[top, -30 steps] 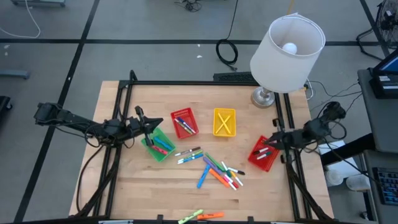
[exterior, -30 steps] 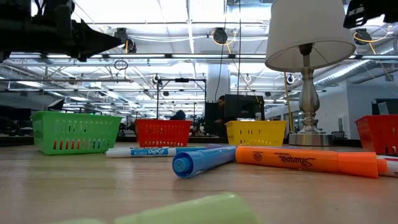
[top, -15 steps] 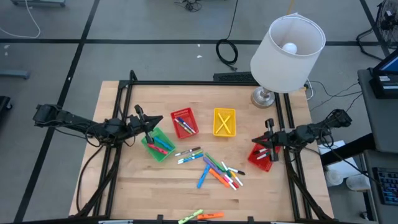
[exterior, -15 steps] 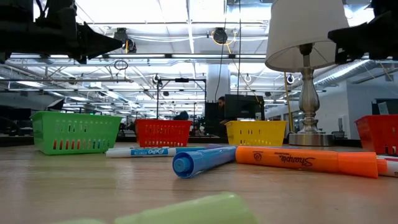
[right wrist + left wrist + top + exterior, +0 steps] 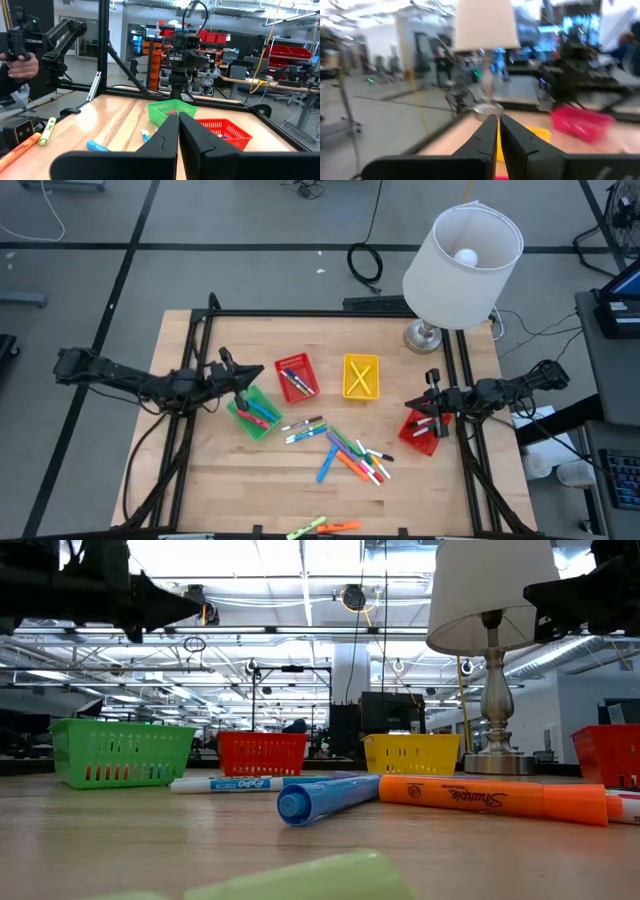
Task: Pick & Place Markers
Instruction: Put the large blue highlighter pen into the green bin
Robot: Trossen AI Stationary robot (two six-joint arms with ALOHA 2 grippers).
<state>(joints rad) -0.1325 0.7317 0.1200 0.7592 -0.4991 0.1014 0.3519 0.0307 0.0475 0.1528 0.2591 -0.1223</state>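
Assorted markers (image 5: 345, 452) lie scattered flat mid-table.

Setting: robotics lab or workshop in an open industrial hall. Exposed ceiling trusses (image 5: 300, 635) with ducting and strip lights; grey concrete floor (image 5: 250, 240) with loose cables. Wooden bench (image 5: 300, 480) inside a black metal frame (image 5: 330, 313). Shelving with red storage bins (image 5: 285, 52) (background), other workbenches (image 5: 250, 80) beyond.

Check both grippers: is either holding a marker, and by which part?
Neither. The left gripper over the green basket and the right gripper show shut, empty fingers.
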